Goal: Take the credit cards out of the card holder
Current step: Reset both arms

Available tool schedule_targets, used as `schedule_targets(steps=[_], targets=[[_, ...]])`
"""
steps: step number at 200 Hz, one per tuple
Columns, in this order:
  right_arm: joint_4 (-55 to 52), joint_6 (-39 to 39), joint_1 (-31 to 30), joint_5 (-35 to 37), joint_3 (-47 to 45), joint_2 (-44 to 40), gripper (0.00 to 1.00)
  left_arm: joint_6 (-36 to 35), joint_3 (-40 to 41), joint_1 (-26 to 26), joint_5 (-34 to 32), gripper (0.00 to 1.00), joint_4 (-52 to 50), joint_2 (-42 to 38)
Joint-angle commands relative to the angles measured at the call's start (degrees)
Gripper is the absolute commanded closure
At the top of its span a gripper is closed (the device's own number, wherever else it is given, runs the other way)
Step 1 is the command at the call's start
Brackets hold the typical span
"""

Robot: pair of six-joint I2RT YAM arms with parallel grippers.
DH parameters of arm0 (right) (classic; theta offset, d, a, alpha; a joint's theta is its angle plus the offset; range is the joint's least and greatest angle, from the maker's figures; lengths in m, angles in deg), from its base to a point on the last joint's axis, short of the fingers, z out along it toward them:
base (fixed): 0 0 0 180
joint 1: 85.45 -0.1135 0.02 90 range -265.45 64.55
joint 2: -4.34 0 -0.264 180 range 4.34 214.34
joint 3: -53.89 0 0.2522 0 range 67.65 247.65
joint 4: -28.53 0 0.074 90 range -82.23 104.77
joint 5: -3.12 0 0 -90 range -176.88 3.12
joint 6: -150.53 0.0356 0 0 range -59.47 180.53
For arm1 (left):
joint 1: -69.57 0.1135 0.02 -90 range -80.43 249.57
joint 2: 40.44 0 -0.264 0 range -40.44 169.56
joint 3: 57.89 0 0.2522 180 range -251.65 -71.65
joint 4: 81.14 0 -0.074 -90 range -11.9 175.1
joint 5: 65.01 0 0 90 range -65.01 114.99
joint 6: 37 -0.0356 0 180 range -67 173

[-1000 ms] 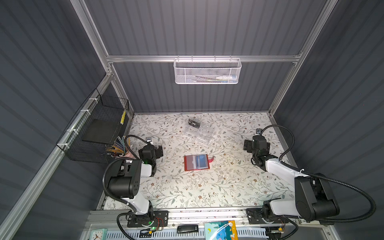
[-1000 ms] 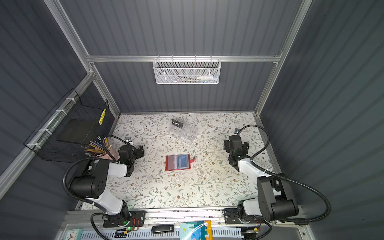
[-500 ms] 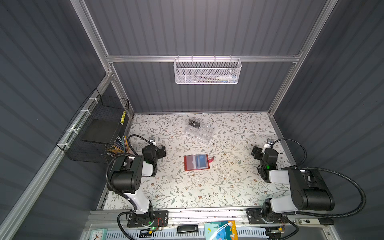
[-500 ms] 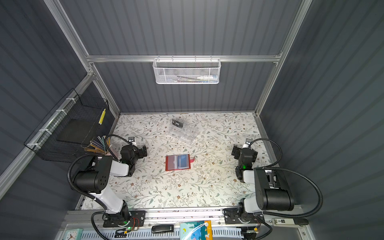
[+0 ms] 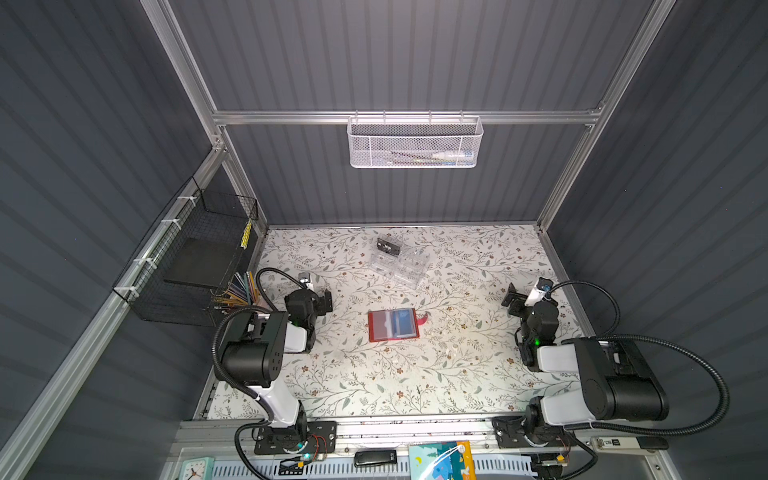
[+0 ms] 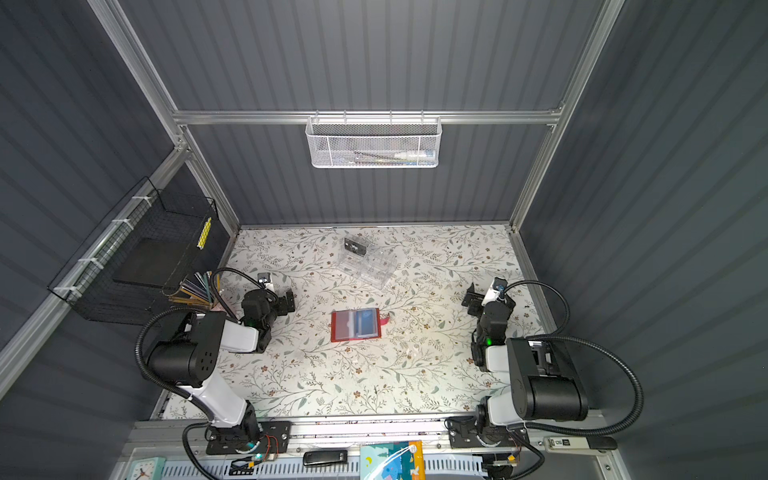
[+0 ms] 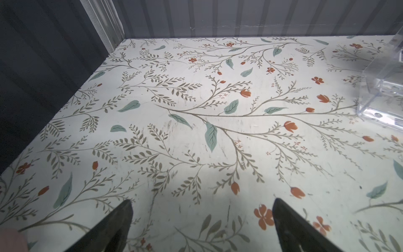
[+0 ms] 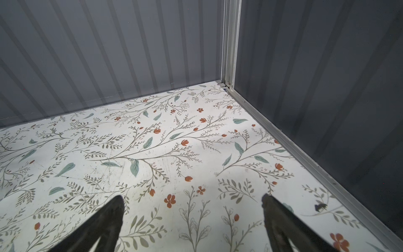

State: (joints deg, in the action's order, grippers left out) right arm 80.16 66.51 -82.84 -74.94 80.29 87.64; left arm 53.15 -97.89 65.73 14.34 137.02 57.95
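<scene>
The red card holder [image 5: 376,328] [image 6: 338,328] lies open flat in the middle of the floral table, its strap tab pointing right. A bluish credit card [image 5: 404,322] [image 6: 366,321] shows in its right sleeve. A black credit card with white "Vip" lettering [image 5: 388,247] [image 6: 354,247] sits at the far end of the clear organizer. My left gripper [image 5: 322,301] [image 7: 201,203] rests open and empty left of the holder. My right gripper [image 5: 513,301] [image 8: 193,198] rests open and empty far to its right. Neither wrist view shows the holder.
The clear acrylic organizer [image 5: 401,266] [image 7: 383,87] stands behind the holder. A black wire basket [image 5: 199,257] hangs on the left wall, beside a pink cup of coloured pencils on the table. A white mesh basket [image 5: 415,143] hangs on the back wall. A black stick [image 5: 375,458] lies on the front rail.
My right arm has shifted slightly at the right side of the table and its gripper has turned a little. The left arm has tucked in slightly. Both grippers stayed open.
</scene>
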Motion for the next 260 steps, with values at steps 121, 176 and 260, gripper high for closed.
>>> schedule_targets(steps=[121, 176, 260], targets=[[1.18, -0.48, 0.73, -3.77, -0.24, -0.56, 0.01, -1.11, -0.83, -0.38, -0.38, 0.0, 0.83, 0.16], [-5.42, -0.72, 0.56, -4.05, 3.95, 0.43, 0.01, -1.11, -0.83, -0.38, -0.36, 0.0, 0.82, 0.14], [-5.85, 0.09, 0.46, -1.96, 3.88, 0.1, 0.01, -1.11, -0.83, -0.38, -0.31, 0.0, 0.87, 0.14]])
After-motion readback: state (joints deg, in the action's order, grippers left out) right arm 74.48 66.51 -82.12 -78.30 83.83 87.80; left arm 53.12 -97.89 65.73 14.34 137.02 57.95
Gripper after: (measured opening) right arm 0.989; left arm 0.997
